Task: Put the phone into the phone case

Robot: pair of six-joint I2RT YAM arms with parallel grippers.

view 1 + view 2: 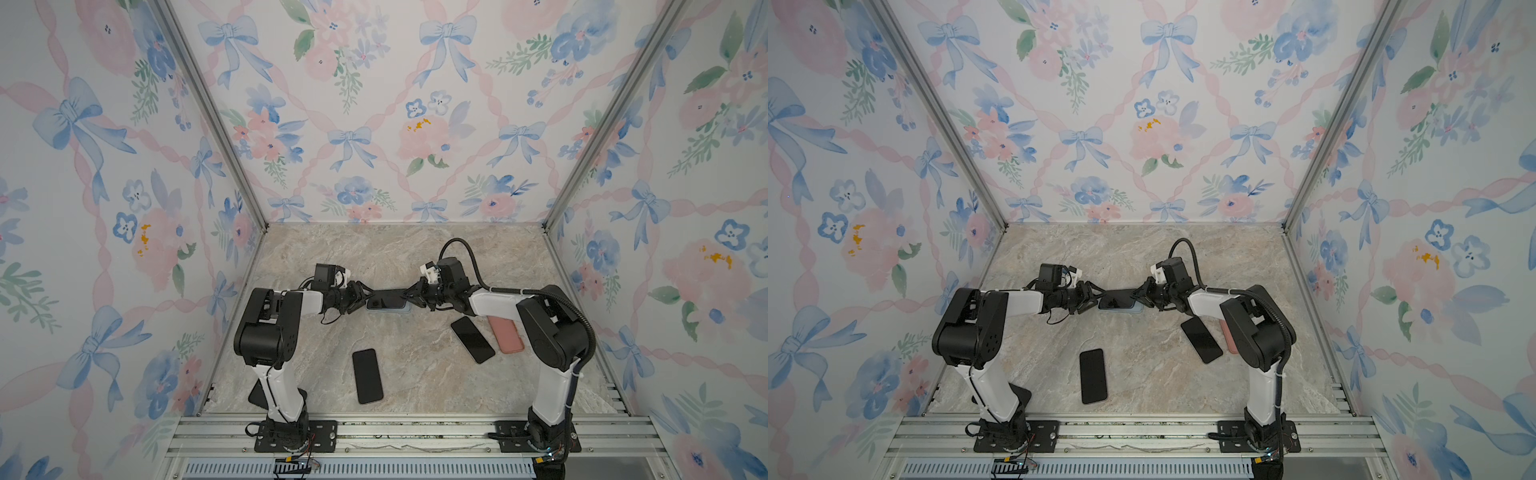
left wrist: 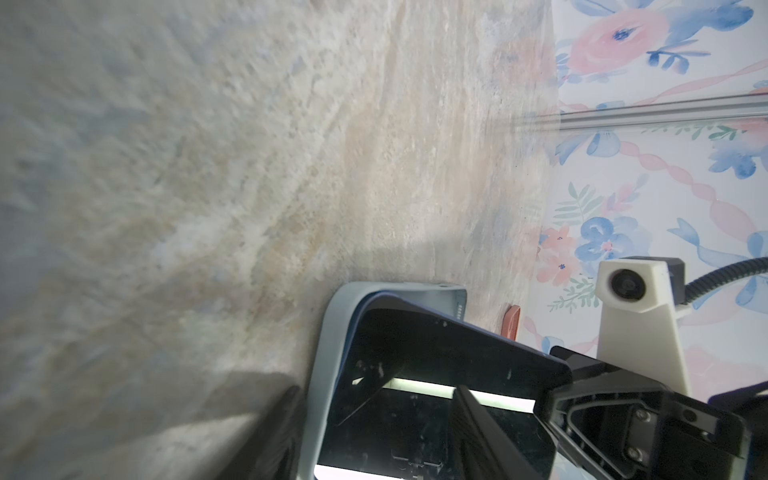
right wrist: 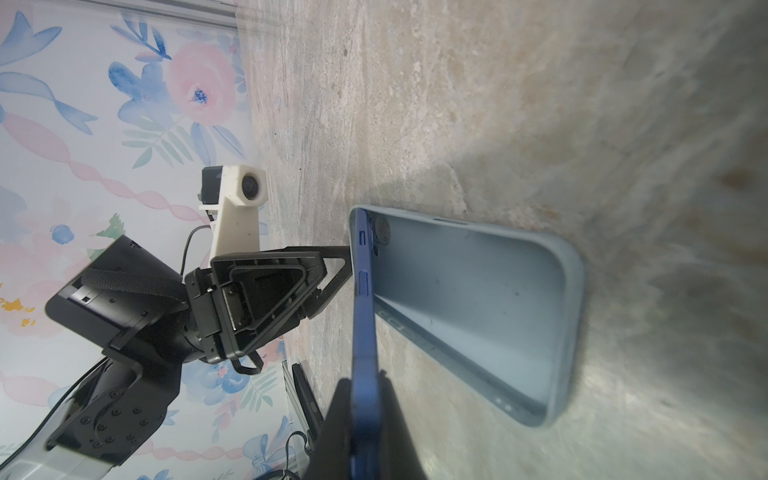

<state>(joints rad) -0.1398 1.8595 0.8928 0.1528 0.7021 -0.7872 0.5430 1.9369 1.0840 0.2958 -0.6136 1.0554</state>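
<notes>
In both top views a dark-screened blue phone [image 1: 388, 297] [image 1: 1119, 297] lies slanted over a light blue-grey phone case [image 1: 390, 310] [image 1: 1133, 309] at mid-table. My right gripper [image 1: 409, 293] [image 3: 363, 380] is shut on the phone's raised right end. The right wrist view shows the blue phone [image 3: 363, 332] edge-on, its far corner set in the case [image 3: 478, 299], which lies flat. My left gripper [image 1: 365, 299] [image 2: 374, 392] is open at the other end. One finger stands outside the case wall [image 2: 328, 353] and the other over the phone's screen [image 2: 436, 353].
A black phone [image 1: 368, 376] lies face up toward the front of the table. Another black phone [image 1: 473, 340] and a pink case [image 1: 505, 334] lie under my right arm. A dark flat object [image 1: 255, 395] sits behind the left arm's base. Papered walls enclose three sides.
</notes>
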